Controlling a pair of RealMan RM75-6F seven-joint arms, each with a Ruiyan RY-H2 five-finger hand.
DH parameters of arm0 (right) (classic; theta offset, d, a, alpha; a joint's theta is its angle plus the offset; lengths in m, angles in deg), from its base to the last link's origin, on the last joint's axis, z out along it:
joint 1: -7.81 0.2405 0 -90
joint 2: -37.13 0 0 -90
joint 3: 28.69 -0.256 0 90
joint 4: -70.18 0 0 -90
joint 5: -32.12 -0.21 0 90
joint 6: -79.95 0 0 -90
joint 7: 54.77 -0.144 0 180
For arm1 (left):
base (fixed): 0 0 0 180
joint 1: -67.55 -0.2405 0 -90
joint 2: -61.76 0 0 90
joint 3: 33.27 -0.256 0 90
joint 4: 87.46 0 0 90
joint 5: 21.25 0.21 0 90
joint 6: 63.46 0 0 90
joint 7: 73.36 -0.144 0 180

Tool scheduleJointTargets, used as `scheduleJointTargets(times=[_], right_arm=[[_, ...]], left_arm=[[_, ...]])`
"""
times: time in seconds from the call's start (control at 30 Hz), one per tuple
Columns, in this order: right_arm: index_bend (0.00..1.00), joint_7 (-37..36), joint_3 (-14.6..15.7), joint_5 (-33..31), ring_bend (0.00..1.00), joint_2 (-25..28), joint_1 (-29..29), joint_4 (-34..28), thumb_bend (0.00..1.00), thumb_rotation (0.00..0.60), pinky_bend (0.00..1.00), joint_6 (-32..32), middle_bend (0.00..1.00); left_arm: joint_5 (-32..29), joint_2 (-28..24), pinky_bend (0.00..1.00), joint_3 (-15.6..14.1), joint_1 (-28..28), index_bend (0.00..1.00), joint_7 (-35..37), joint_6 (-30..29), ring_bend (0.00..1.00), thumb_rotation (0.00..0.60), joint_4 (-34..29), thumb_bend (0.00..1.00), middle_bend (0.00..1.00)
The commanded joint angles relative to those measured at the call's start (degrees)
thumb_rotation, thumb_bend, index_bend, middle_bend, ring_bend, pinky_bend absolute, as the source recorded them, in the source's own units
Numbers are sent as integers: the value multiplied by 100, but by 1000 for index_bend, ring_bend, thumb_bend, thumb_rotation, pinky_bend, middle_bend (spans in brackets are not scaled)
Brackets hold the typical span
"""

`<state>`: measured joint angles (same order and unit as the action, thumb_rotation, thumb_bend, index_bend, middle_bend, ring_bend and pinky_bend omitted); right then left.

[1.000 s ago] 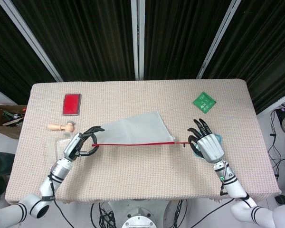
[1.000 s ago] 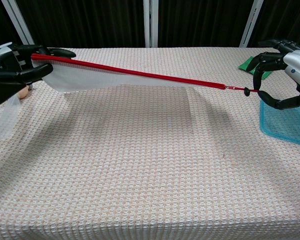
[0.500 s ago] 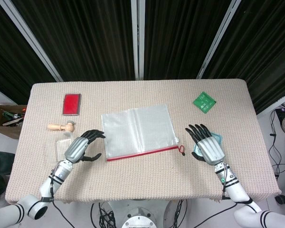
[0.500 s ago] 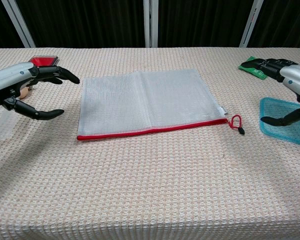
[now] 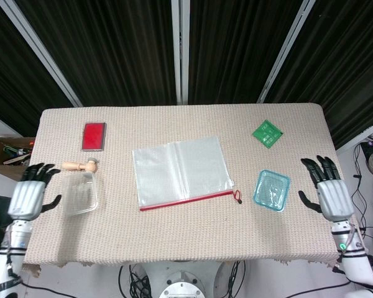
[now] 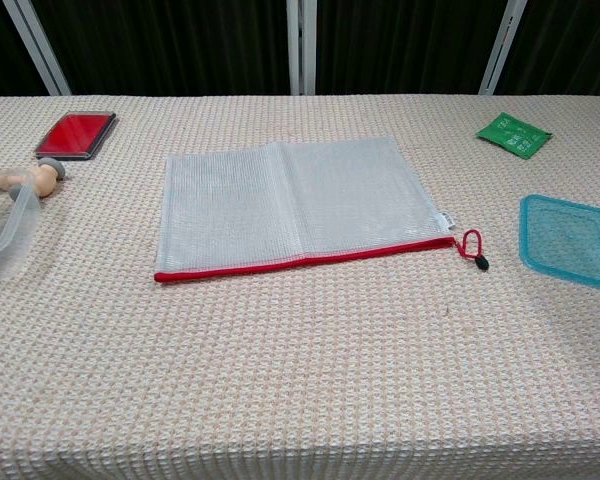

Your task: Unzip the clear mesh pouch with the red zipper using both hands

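You are holding your left hand (image 5: 28, 197) and right hand (image 5: 327, 194) empty with fingers spread, both now pulled back off the table's side edges from where they hovered by the pouch half a second ago, leaving the clear mesh pouch (image 5: 181, 170) lying flat well inboard of both hands, its red zipper (image 5: 185, 200) along the near edge and the pull (image 5: 238, 197) at the end toward your right hand. That retreat is suggesting the pull is over, though I am not making out whether the zipper is actually open; the chest view is showing neither hand.
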<state>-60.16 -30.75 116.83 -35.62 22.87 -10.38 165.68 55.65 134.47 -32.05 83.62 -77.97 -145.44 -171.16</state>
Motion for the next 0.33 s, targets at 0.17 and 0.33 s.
scheduleJointTargets(times=[0.17, 0.33], right_arm=[[107, -528, 196, -109, 0, 560, -736, -517, 256, 600, 0, 489, 132], [107, -604, 276, -99, 0, 589, -923, -580, 271, 600, 0, 456, 128]], left_arm=[[-59, -287, 135, -255, -907, 243, -247, -881, 116, 600, -389, 221, 159], [156, -170, 135, -361, -1207, 243, -278, -1177, 116, 600, -533, 207, 159]])
